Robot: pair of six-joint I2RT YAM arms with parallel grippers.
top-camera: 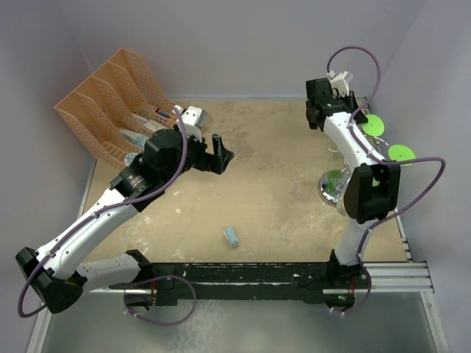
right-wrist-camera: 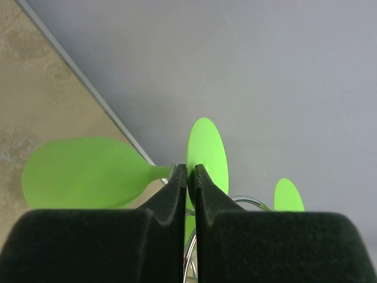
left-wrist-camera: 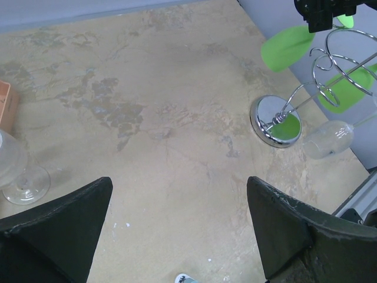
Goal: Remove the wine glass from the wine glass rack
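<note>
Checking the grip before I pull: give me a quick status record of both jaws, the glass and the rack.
right jaws: shut, next to green wine glass
green wine glass: up among arms of wine glass rack
left jaws: open, empty, above table
also on rack: clear glass

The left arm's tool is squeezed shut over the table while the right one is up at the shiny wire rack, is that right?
Not quite. The left tool is wide open, not squeezed shut, as the left wrist view shows. The rest holds: it is over the table, and the right tool is up at the shiny wire rack.
</note>
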